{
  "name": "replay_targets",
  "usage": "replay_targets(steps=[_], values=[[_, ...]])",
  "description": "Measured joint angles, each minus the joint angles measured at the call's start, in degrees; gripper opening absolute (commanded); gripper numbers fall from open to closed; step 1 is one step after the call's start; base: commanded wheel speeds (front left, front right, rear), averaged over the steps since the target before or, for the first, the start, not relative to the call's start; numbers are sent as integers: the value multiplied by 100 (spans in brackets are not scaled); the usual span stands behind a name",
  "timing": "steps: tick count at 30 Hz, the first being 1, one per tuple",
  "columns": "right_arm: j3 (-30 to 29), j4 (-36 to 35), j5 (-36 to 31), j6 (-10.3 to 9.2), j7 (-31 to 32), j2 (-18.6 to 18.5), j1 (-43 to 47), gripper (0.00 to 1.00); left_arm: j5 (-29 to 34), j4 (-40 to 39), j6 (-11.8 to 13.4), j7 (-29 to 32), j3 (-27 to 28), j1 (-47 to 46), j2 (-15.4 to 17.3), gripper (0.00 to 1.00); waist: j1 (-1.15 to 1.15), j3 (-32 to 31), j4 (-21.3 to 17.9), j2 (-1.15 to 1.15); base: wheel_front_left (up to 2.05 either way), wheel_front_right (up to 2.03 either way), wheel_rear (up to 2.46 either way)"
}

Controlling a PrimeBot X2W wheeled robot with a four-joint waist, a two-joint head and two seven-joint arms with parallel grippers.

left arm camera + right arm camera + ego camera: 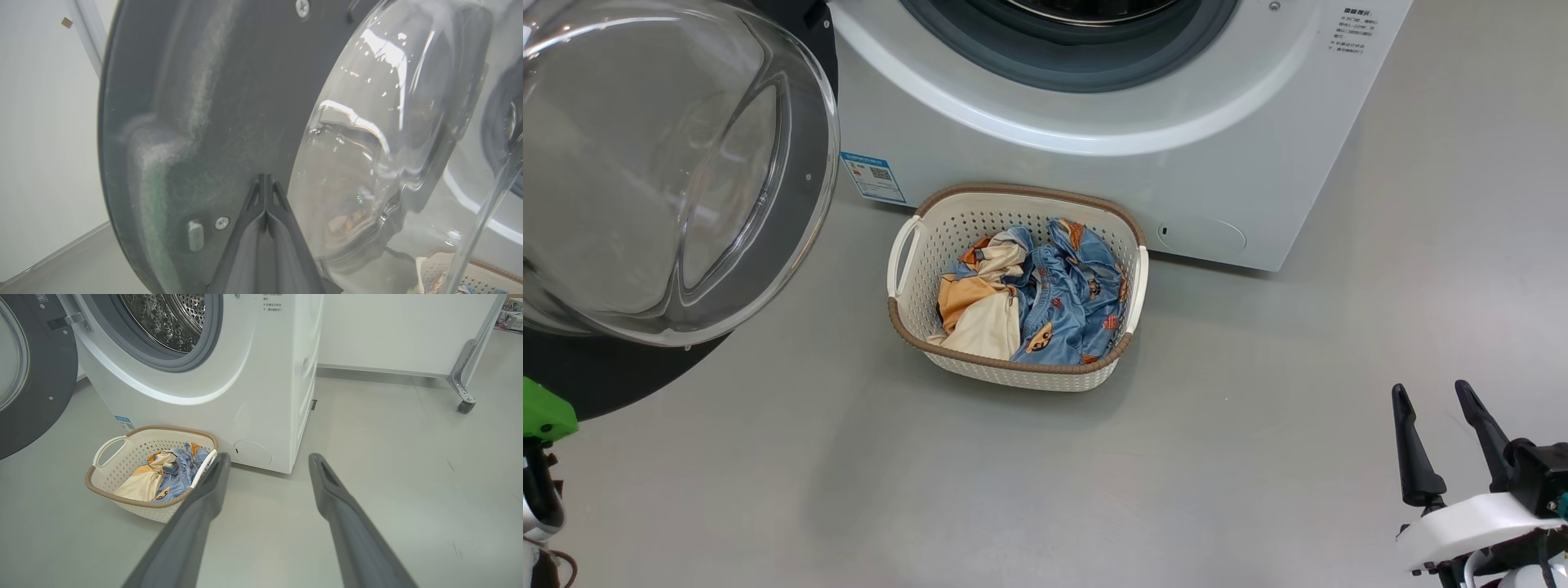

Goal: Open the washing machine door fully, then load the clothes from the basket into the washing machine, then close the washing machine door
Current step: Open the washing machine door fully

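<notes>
The washing machine door point(662, 163) stands swung open at the left, its clear glass bowl bulging toward me. My left gripper point(265, 176) is shut with nothing between its fingers, its tips right at the dark inner ring of the door point(196, 102). The washing machine point(1094, 163) shows its open mouth, grey seal and steel drum point(171, 318). On the floor in front of it sits the basket point(907, 318), holding the clothes point(1054, 302), blue printed pieces and an orange-cream one. My right gripper point(1432, 389) is open and empty, off to the basket's right point(269, 457).
Grey floor point(1176, 474) stretches between the basket and my right gripper. A white panel on a metal leg with a caster wheel point(466, 406) stands behind the machine to the right. A pale wall point(41, 143) lies beyond the open door.
</notes>
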Motion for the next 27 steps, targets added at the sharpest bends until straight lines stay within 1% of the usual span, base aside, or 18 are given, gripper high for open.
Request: replay_targets(steps=[7,14,16,19,20,23,27], values=[[-26,100,1,0,0,3,-69,100,169,-1,-62,1,5,-216,-5,0,0,-52,3,0,0,0,0],[-35,158,11,-1,0,48,-68,100,298,-124,-165,0,7,-227,-18,0,0,-176,41,0,0,0,0],[-33,197,12,0,0,102,-65,100,397,-258,-275,0,7,-227,-27,0,0,-244,56,0,0,0,0],[-20,232,12,0,0,135,-62,100,476,-467,-328,0,7,-226,-125,0,0,-316,62,0,0,0,0],[-18,242,12,0,0,141,-59,100,482,-543,-391,0,-7,-224,-172,0,0,-338,61,0,0,0,0],[-7,270,13,0,0,165,-54,100,590,-742,-464,0,-82,-204,-301,0,0,-407,56,0,0,0,0],[23,316,20,0,-1,177,-52,100,658,-1020,-554,0,-146,-144,-397,0,0,-501,28,0,0,0,0]])
